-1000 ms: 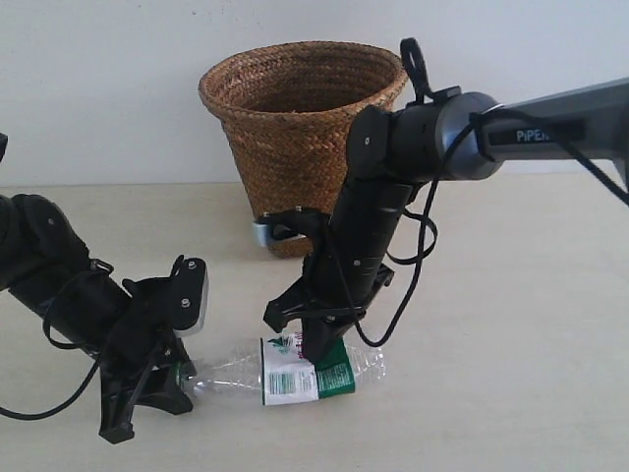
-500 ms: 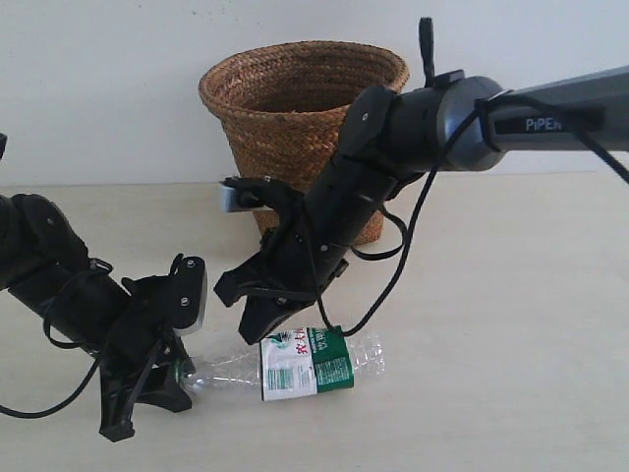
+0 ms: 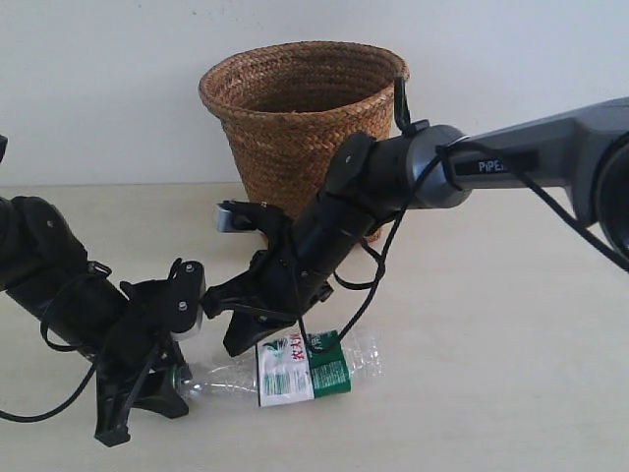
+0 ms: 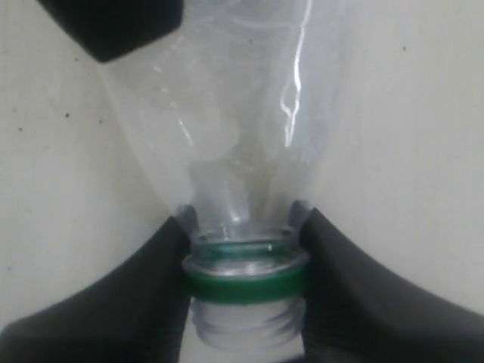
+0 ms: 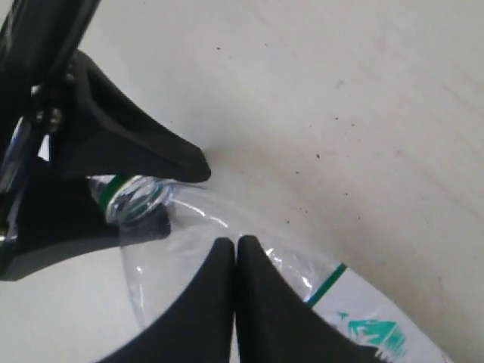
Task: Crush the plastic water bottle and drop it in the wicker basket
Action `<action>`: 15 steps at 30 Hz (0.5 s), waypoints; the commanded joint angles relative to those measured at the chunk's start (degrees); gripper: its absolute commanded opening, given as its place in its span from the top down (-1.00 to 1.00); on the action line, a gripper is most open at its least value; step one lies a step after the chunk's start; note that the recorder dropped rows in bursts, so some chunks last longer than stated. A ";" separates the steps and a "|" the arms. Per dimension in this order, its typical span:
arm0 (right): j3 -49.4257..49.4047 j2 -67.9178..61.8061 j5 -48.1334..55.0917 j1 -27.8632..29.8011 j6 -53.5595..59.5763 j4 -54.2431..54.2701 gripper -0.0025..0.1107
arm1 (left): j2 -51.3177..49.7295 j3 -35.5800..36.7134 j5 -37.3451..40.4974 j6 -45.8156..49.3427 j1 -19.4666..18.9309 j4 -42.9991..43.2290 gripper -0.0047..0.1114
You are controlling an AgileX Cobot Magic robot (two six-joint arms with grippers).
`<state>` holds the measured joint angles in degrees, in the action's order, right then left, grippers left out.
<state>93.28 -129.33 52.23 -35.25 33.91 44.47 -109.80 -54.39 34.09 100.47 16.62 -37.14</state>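
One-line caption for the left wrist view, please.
Left gripper clamped on the threaded neck of the plastic water bottle, which lies on the pale table.

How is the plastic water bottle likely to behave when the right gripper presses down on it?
The plastic water bottle looks empty and thin-walled, so probably light and easy to buckle. Its threads look uncapped, so air can likely escape. Lying on its side it might roll, but the left gripper clamps its neck.
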 commanded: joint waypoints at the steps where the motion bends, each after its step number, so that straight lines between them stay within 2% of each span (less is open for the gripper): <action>1: -1.21 -4.72 3.79 -0.09 -1.68 -8.33 0.96 | 0.46 -0.29 -0.69 0.19 0.09 -1.62 0.84; 6: -1.21 -5.38 5.01 0.15 -7.87 -17.04 0.96 | 0.46 -0.29 -0.69 0.19 0.09 -1.62 0.84; 15: 1.21 -0.61 5.46 1.00 -7.55 -16.52 0.96 | 0.46 -0.29 -1.08 0.19 0.09 -2.10 0.84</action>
<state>94.11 -131.34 53.37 -34.55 26.09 32.29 -109.80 -54.28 37.41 101.98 16.96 -37.25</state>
